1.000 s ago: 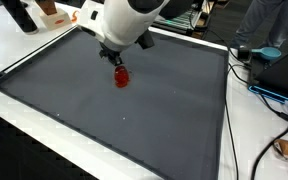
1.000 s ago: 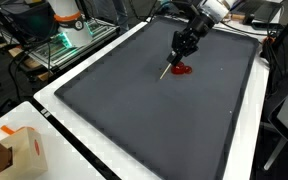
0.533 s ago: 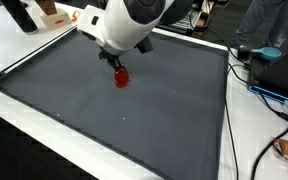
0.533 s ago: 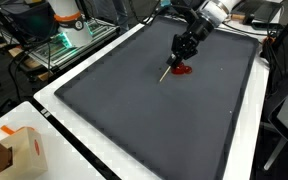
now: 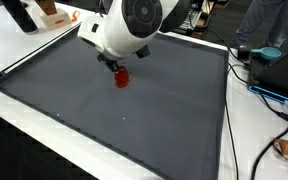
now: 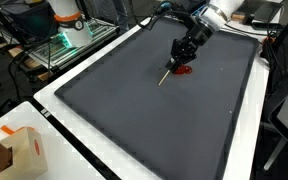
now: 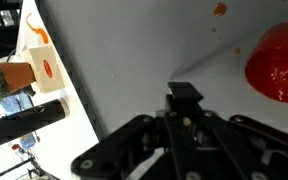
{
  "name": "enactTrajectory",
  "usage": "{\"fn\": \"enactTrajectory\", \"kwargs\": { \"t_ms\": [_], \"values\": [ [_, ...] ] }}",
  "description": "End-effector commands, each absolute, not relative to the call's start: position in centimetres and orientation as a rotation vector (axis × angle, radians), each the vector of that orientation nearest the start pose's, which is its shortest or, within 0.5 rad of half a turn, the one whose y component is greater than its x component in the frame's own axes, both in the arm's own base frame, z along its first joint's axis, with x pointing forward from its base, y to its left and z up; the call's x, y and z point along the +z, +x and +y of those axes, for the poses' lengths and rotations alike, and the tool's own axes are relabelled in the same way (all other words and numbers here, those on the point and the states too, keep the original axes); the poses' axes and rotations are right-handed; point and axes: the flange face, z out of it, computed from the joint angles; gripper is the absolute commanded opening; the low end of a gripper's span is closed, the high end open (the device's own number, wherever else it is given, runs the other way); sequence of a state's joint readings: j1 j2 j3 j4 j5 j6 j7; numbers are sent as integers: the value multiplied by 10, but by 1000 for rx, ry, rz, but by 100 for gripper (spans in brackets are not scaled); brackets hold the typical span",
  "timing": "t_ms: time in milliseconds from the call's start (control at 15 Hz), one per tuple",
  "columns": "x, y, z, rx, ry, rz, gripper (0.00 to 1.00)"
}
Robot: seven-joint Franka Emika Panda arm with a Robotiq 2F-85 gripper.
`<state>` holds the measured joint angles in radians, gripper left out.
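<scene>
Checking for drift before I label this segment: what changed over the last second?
The arm shifted a little sideways above the red object, and the thin stick clamped in the jaws tilted, its tip creeping slightly toward the near edge in an exterior view. Nothing grasped or released. Red object and dark mat stayed put.

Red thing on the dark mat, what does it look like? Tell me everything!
The red thing is small, round and glossy, like wet plastic or jelly; exactly what it is stays unclear. It sits on the dark grey mat. The gripper hangs right above it, and whether they touch cannot be told. A tiny red speck lies on the mat nearby.
</scene>
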<state>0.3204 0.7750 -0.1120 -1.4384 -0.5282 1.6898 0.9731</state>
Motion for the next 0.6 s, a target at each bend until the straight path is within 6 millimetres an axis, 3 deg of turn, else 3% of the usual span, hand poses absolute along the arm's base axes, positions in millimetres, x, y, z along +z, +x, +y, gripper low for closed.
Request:
{"fn": "enactTrajectory", "kwargs": {
  "t_ms": [0,533],
  "values": [
    [212,667,100,-128,2272,-610,3],
    [234,673,90,-177,2361,-518,3]
  ]
}}
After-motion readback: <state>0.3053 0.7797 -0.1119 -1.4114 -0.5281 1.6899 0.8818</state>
